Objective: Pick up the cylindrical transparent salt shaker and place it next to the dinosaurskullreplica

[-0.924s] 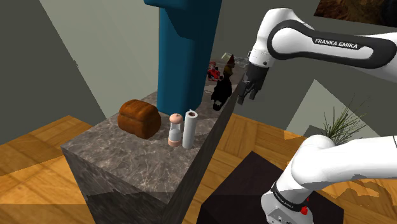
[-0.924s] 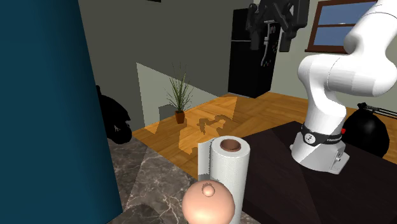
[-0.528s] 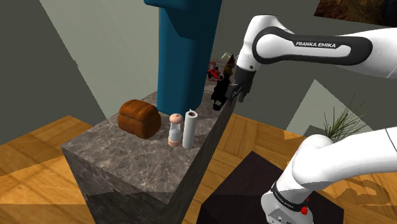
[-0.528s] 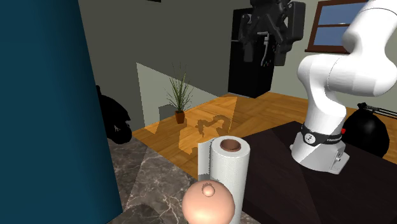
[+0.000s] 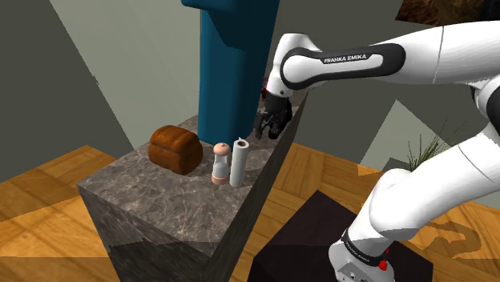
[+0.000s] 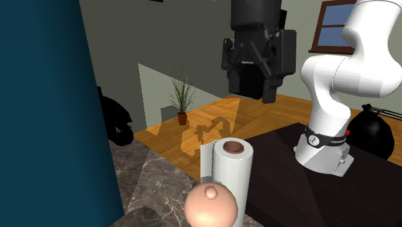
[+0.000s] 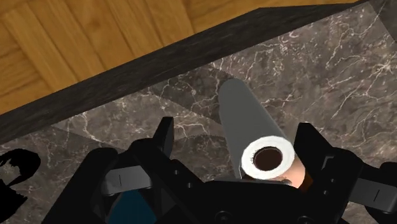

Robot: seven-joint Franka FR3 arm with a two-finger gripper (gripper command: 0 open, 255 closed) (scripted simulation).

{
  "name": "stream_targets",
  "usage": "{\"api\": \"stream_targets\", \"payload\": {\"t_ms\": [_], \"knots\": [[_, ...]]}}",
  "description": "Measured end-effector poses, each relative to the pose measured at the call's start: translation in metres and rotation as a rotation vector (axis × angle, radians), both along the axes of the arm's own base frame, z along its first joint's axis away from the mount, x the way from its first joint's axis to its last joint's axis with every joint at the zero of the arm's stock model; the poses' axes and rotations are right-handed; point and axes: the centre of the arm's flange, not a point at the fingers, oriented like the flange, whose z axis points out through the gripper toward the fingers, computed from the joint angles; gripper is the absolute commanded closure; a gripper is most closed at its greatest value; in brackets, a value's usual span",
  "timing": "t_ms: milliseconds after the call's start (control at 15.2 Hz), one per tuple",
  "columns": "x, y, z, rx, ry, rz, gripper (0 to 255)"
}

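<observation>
Fingers [image 5: 268,128] newly above counter [image 5: 152,196] edge

counter: a grey veined marble block [image 5: 160,204] is standing on a wooden plank floor [image 5: 40,188] | loaf: a brown rounded bread loaf [image 5: 175,148] is sitting on the block; a tall blue column [image 5: 228,72] is rising just behind it | roll: a white upright paper-towel roll [image 5: 239,163] is standing near the block's edge | plant: a thin-leaved potted plant [image 6: 182,98] is standing on the floor

Shoulder camera stood behind the stand [image 5: 316,232], looking down the counter [image 5: 160,204] toward the gripper [image 5: 268,126]. Second camera sat low on the counter, close behind the white roll [image 6: 230,174], facing the gripper. Wrist camera looked down onto that roll beneath the gripper; all three shared it.
</observation>
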Motion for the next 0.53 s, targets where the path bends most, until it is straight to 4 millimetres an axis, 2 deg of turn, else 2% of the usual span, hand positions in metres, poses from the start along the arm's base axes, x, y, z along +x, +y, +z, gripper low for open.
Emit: {"api": "stream_targets", "payload": {"t_ms": [528], "knots": [[0.079,0.044,-0.047,0.049,-0.004,0.033,0]]}}
